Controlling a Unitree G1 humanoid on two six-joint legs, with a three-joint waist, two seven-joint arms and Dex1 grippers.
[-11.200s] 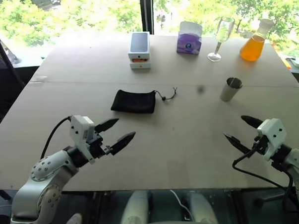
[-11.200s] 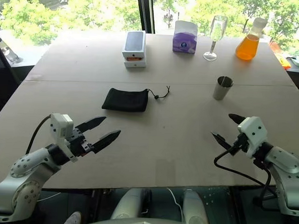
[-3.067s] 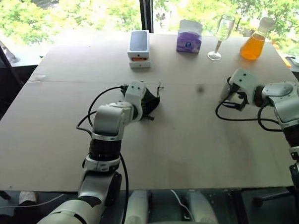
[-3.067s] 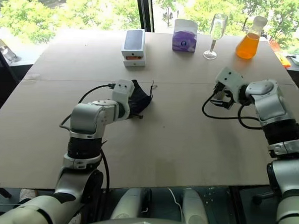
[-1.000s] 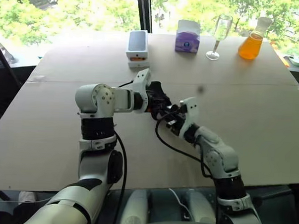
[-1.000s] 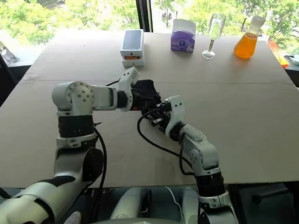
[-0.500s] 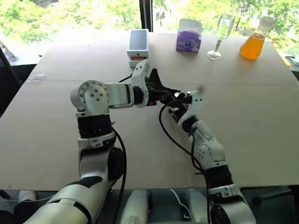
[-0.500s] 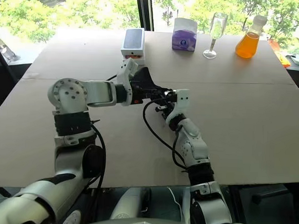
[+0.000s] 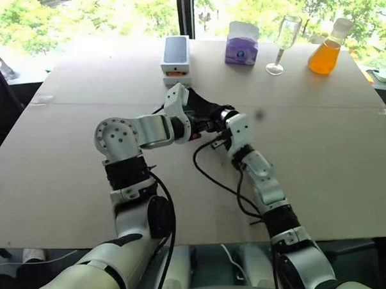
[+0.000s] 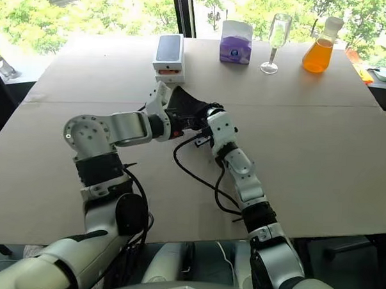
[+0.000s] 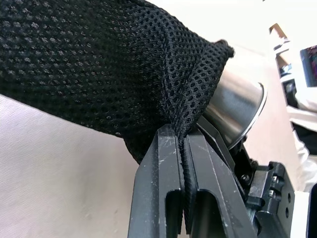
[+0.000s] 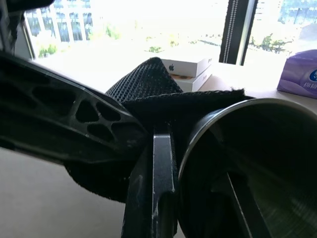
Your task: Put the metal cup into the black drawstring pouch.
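While both arms meet above the middle of the table (image 9: 320, 163), the left gripper (image 11: 184, 148) pinches the mesh edge of the black drawstring pouch (image 11: 99, 59); the metal cup (image 11: 237, 106) sits partly inside the pouch mouth; the right gripper (image 12: 198, 163) is clamped on the cup's rim, just beside the left one.

Office or lab test room, wide bare table (image 9: 320, 163) at a big window (image 9: 122, 0) over trees, staged props along the far edge, phone box (image 9: 176, 55), tissue box (image 9: 241, 43), wine glass (image 9: 284, 40), orange flask (image 9: 326, 51)
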